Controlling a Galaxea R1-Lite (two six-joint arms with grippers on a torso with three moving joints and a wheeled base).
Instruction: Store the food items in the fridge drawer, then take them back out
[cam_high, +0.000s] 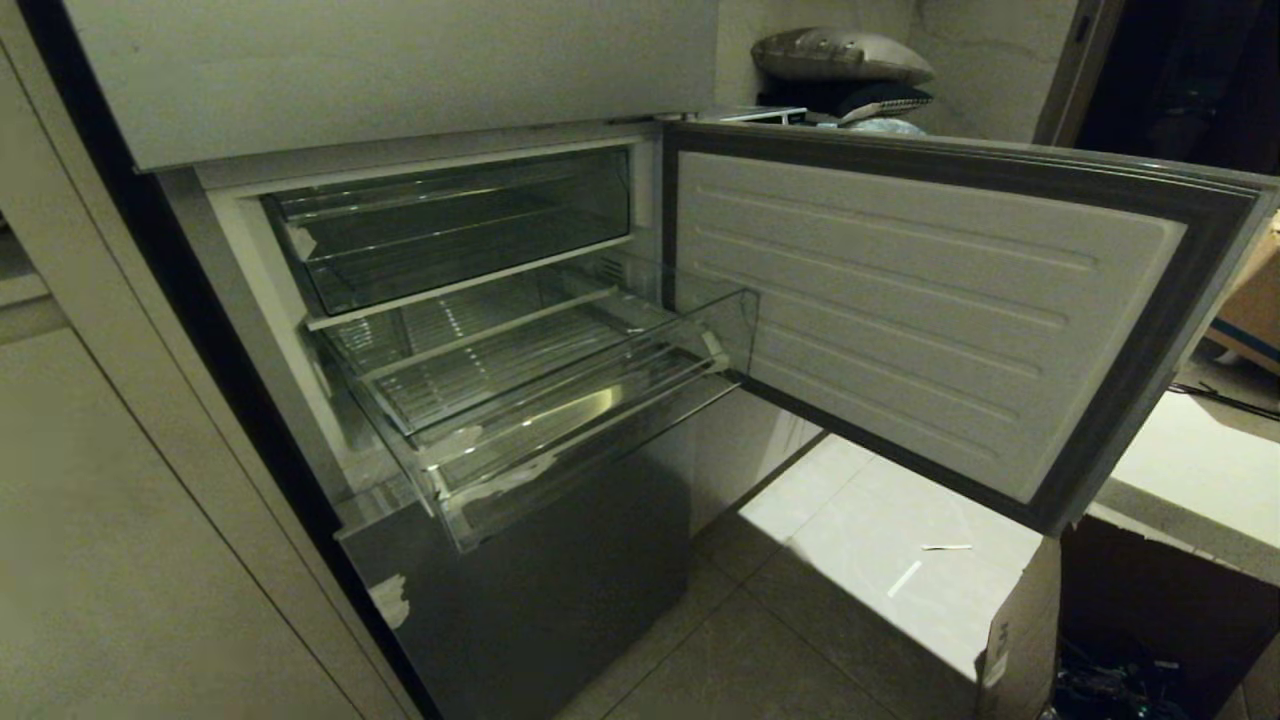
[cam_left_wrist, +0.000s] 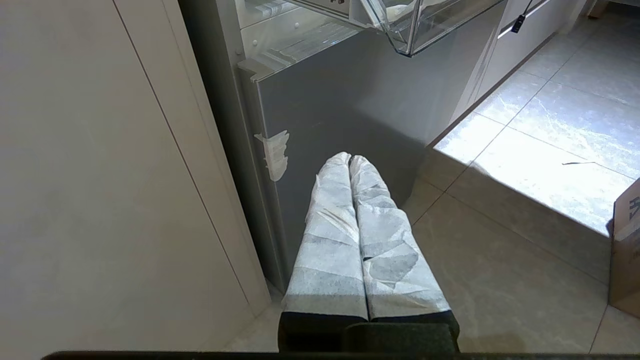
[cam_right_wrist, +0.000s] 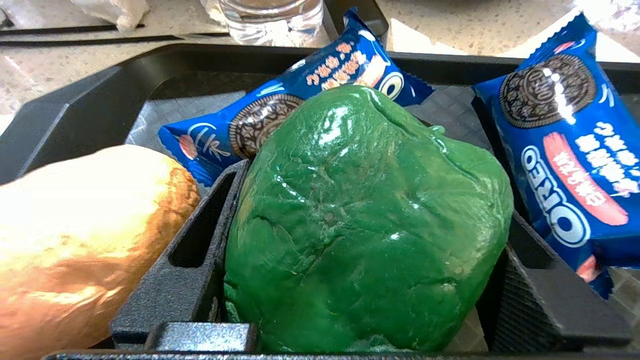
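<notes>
The fridge drawer (cam_high: 590, 440), clear plastic with a ribbed floor, stands pulled out and holds nothing I can see; its corner (cam_left_wrist: 415, 30) also shows in the left wrist view. Neither arm appears in the head view. In the right wrist view my right gripper (cam_right_wrist: 372, 195) is shut on a glossy green pepper (cam_right_wrist: 365, 215), one dark finger (cam_right_wrist: 200, 240) against each side. The pepper sits in a black tray (cam_right_wrist: 90, 105) beside a golden bread roll (cam_right_wrist: 75, 225) and two blue Oreo packs (cam_right_wrist: 300, 95) (cam_right_wrist: 565, 150). My left gripper (cam_left_wrist: 349, 157) hangs parked and shut, empty, in front of the fridge.
The fridge door (cam_high: 900, 300) is swung open to the right of the drawer. A grey lower fridge panel (cam_high: 540, 590) lies below it and a pale cabinet (cam_high: 150, 500) to its left. A cardboard box (cam_high: 1020, 630) stands on the tiled floor. A clear glass (cam_right_wrist: 272, 15) stands behind the tray.
</notes>
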